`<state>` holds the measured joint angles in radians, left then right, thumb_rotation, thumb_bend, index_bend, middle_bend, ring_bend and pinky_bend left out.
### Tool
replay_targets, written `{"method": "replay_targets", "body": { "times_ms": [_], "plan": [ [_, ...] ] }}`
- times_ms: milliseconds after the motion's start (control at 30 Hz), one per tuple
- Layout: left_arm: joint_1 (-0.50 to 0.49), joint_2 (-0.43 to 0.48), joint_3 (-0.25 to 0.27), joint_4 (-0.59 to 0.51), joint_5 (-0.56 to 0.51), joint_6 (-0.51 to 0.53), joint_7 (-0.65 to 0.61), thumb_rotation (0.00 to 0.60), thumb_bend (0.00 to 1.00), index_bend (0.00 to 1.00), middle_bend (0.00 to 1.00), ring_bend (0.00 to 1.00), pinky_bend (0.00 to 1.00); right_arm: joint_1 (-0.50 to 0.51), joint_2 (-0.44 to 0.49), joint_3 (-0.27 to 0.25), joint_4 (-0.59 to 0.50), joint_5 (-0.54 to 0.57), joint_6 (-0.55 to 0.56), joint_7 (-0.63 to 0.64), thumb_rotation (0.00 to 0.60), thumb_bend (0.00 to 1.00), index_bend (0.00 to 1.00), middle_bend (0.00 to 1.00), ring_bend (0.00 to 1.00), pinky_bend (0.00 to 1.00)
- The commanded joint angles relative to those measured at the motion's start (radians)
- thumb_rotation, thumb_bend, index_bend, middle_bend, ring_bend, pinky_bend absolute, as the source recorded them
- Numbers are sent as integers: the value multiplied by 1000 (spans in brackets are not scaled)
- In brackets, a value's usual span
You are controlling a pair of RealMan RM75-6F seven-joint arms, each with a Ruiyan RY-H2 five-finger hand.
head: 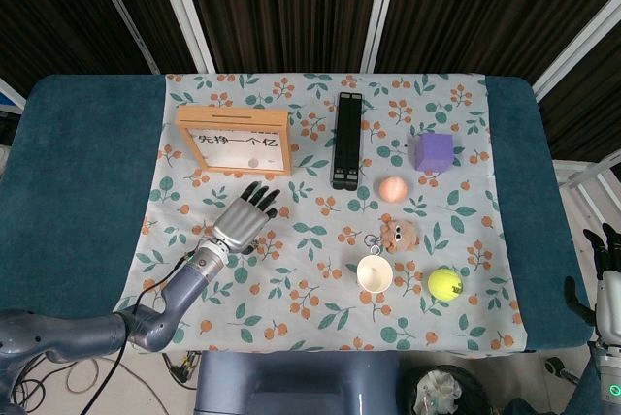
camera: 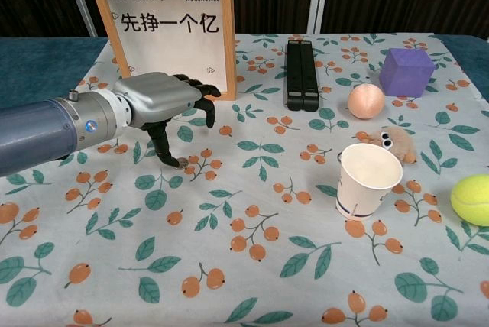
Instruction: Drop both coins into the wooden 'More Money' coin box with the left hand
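The wooden 'More Money' coin box [head: 235, 141] [camera: 172, 29] stands upright at the back left of the floral cloth. My left hand [head: 245, 217] [camera: 162, 98] hovers low just in front of it, palm down, fingers spread and slightly curled, holding nothing. Its thumb points down at the cloth, the tip right beside a small coin [camera: 183, 163]. No second coin shows in either view. My right hand [head: 605, 270] hangs off the table's right edge, fingers extended and empty.
A black bar [camera: 301, 73] lies behind the centre. To the right are a peach ball [camera: 366, 101], purple cube [camera: 406, 71], plush toy [camera: 393, 144], paper cup [camera: 367, 180] and tennis ball [camera: 473, 199].
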<state>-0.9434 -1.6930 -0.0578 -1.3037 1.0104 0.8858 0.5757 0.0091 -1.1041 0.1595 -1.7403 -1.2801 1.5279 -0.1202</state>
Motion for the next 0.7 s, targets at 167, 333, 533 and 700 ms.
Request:
{"method": "replay_targets", "body": {
  "times_ms": [167, 333, 533, 700],
  "plan": [
    [4, -2, -8, 5, -1, -9, 2, 600, 68, 310, 0, 0, 0, 0, 0, 0, 0, 1, 0, -1, 600, 512, 152, 20, 0, 0],
    [7, -3, -8, 11, 2, -17, 7, 600, 67, 310, 0, 0, 0, 0, -3, 3, 3, 1, 5, -3, 600, 512, 152, 20, 0, 0],
    [10, -6, -13, 16, 4, -22, 10, 600, 68, 309, 0, 0, 0, 0, -2, 2, 2, 2, 4, -4, 600, 512, 152, 20, 0, 0],
    [13, -10, -17, 21, 7, -26, 9, 600, 68, 309, 0, 0, 0, -1, -2, 3, 1, 3, 5, -4, 600, 513, 152, 20, 0, 0]
  ]
}}
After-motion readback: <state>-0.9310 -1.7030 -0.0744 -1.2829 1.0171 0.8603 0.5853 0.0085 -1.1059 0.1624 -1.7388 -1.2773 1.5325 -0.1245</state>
